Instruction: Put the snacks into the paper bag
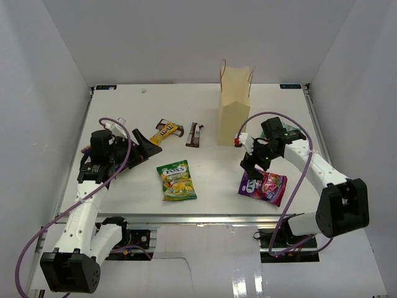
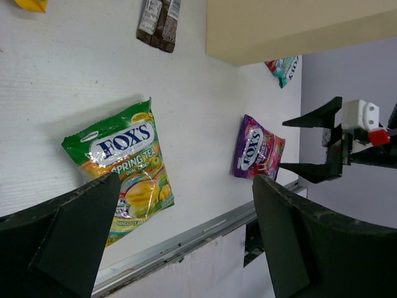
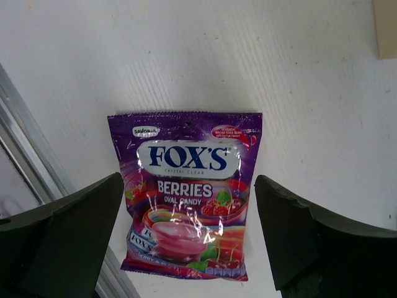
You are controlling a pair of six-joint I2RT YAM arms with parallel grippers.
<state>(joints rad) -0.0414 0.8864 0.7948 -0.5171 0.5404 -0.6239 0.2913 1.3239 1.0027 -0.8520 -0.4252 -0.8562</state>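
The right fingers are spread wide and hold nothing. The purple candy bag is framed between them in the right wrist view, lying flat on the table. The left fingers are likewise parted and empty, and the green-yellow candy bag is seen past them at left centre.

Both bags are judged light, soft and crinkly, with glossy film that may slip. A pinch across the flat sealed top strip or a side edge is thought safer than one on the puffed middle.

The purple candy bag is set close to the metal rail at the lower left of that view, so little room is left there. The paper bag is stood upright at upper centre of the top view, handles up, and is judged easily tipped. Open table is left between it and both candy bags.
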